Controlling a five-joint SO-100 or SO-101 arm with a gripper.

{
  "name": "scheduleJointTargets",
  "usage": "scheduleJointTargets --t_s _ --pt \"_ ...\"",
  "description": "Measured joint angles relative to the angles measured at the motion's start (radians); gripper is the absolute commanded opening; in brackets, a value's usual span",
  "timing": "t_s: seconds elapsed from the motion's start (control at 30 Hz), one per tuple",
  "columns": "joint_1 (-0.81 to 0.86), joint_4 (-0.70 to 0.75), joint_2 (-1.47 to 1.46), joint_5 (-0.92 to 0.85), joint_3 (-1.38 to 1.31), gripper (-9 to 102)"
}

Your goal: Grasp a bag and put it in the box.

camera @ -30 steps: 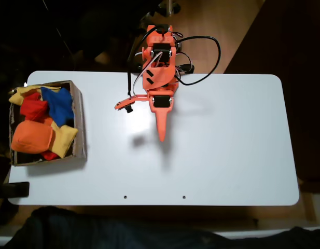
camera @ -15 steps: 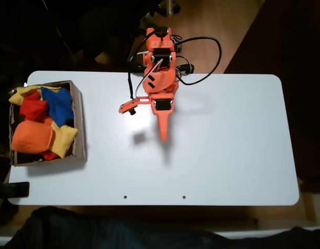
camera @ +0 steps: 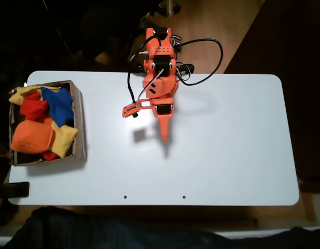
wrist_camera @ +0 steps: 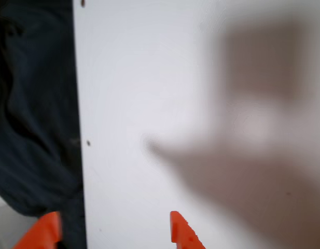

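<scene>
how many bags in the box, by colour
Counting what shows in the fixed view, inside the box:
orange bag: 1
blue bag: 1
red bags: 2, one only a sliver at the bottom
yellow bags: 2
Total: 6 visible; more could lie hidden underneath.

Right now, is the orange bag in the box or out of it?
In. The orange bag lies inside the box, among other bags.
</scene>
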Motion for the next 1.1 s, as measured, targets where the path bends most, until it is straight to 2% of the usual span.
scheduleJointTargets --t_s 0.03,0.13,0.2,0.37,0.83,1.1 --pt "0.0 0.005 0.0 0.0 0.0 34" --pt "-0.002 0.02 0.0 0.0 0.0 18" --pt "-0.005 0.029 0.0 0.0 0.0 15" --pt "-0.008 0.058 0.0 0.021 0.0 0" --pt "-0.008 0.147 0.0 0.075 0.0 0" --pt "-0.021 0.15 0.0 0.075 0.0 0"
